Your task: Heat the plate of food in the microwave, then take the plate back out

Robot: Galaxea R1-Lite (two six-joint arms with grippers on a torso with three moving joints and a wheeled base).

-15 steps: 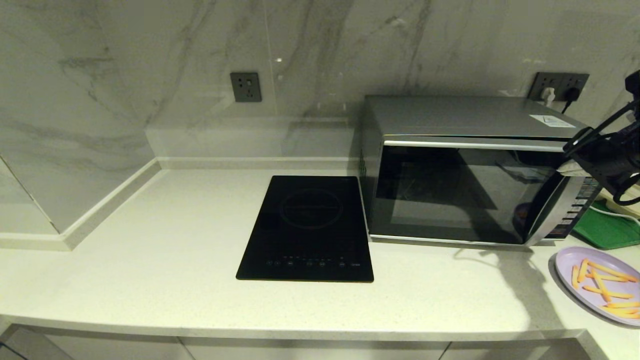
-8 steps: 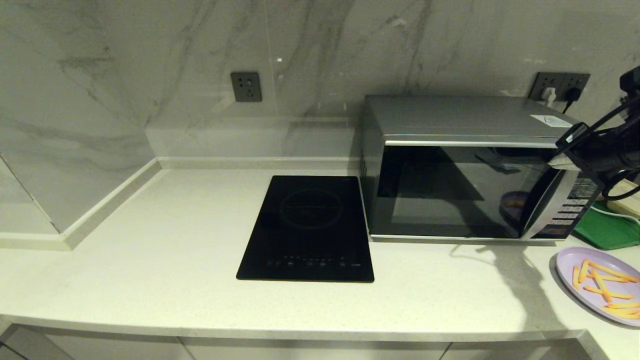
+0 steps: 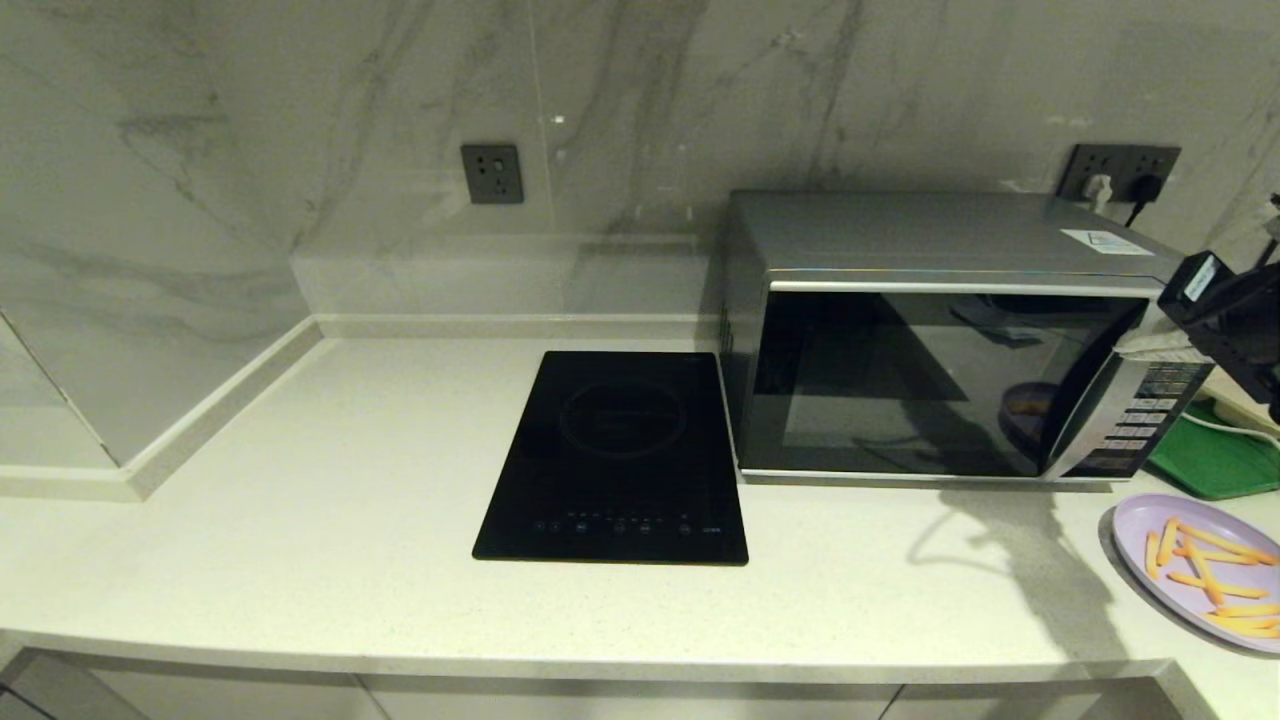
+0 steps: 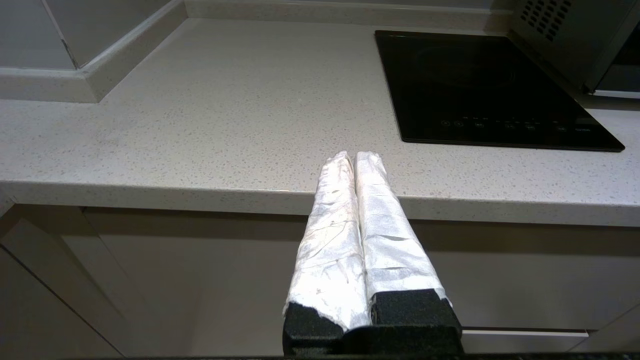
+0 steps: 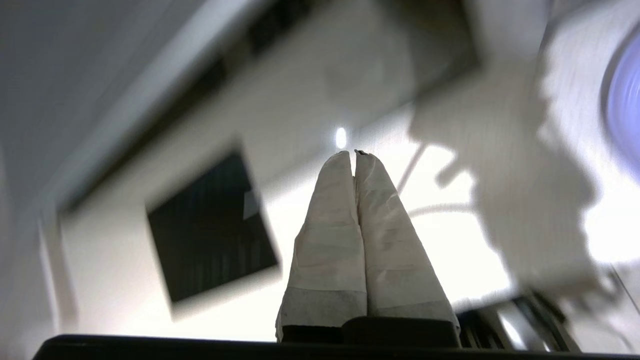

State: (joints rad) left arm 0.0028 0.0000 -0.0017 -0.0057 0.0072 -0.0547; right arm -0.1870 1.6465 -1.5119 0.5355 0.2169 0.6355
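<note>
The silver-grey microwave [image 3: 940,380] stands at the back right of the counter with its dark glass door closed. The pale-lilac plate of fries [image 3: 1195,570] rests on the counter in front of it, at the far right, partly cut off by the view's edge. My right gripper [image 3: 1135,346] hovers shut and empty by the top of the keypad panel [image 3: 1145,420]. In the blurred right wrist view, the taped fingers [image 5: 330,210] press together and the plate [image 5: 625,100] shows at the edge. My left gripper [image 4: 355,155] is shut and parked low at the counter's front edge.
A flat black induction hob [image 3: 615,455] lies left of the microwave. A green tray [image 3: 1210,460] sits behind the plate, right of the microwave. Wall sockets with plugs [image 3: 1120,175] are behind it. Marble walls close off the back and left.
The microwave door, slightly ajar a second ago, swung flush shut under the right gripper. The right arm then drew back toward the right edge.
</note>
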